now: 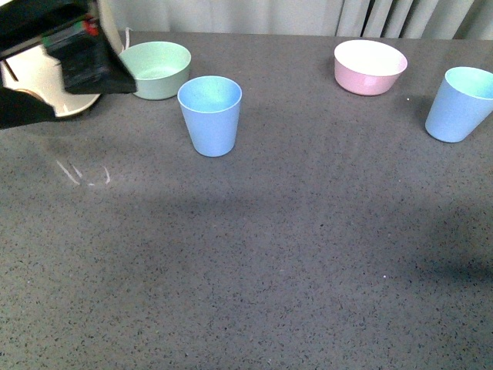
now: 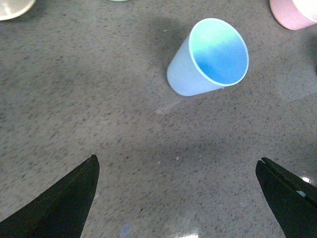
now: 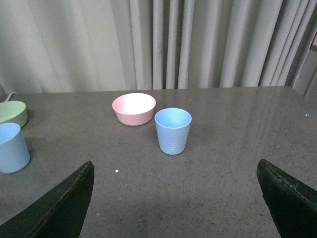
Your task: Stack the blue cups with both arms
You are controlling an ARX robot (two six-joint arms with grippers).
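Left claw [image 2: 177, 164]: fingers wide apart, empty, above the desk [image 1: 246, 270]; left blue cup [image 1: 209, 116] upright ahead of it, well apart, near the mint-green bowl [image 1: 158, 69]. Right claw [image 3: 174, 166]: spread, empty; right blue cup [image 3: 173, 131] upright ahead, just beside the pink bowl [image 3: 133, 108]. Count: blue cups, two; bowls, two.

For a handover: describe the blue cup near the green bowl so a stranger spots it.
On the grey table, find the mint-green bowl at the back left. The light blue cup stands upright just in front of it, to its right. It is taller than the bowl; its twin stands far right.
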